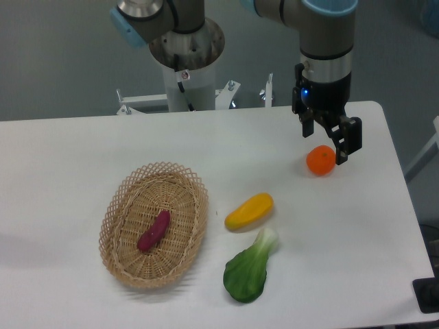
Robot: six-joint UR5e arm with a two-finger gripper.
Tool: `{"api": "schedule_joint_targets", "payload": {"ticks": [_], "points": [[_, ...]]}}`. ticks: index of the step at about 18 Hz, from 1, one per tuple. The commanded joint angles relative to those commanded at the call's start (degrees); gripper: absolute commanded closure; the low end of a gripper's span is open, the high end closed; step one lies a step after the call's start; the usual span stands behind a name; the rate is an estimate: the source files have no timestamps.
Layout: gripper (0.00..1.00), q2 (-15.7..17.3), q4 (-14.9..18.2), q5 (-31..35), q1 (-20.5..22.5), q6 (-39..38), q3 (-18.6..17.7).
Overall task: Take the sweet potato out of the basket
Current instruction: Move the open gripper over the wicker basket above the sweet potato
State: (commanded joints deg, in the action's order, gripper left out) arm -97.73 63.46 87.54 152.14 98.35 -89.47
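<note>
I see the small, smooth magenta-purple sweet potato point(153, 231) lying on the floor of the oval tan woven-straw basket point(118, 205) with its lacy looped rim. Its long axis runs diagonally, one tapered end toward the upper right, the other toward the lower left. My black two-finger pincer point(330, 143) hangs well apart at the far right, fingers spread and released, just beside a round glossy orange fruit point(319, 161) on the white counter point(68, 157).
</note>
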Motion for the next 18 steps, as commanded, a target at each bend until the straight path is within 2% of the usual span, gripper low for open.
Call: {"api": "schedule_joint_targets", "payload": {"ticks": [6, 7, 10, 13, 18], "points": [[0.00, 0.09, 0.17, -1.31, -0.26, -0.44, -0.87], [0.00, 0.26, 0.00, -2.71, -0.44, -2.44, -1.40], [0.00, 0.61, -0.09, -8.16, -1.14, -15.42, -2.46], [0.00, 0.62, -0.61, -8.88, -4.29, -29.48, -2.29], [0.00, -2.01, -6.49, -8.88, -11.94, -48.56, -2.29]]}}
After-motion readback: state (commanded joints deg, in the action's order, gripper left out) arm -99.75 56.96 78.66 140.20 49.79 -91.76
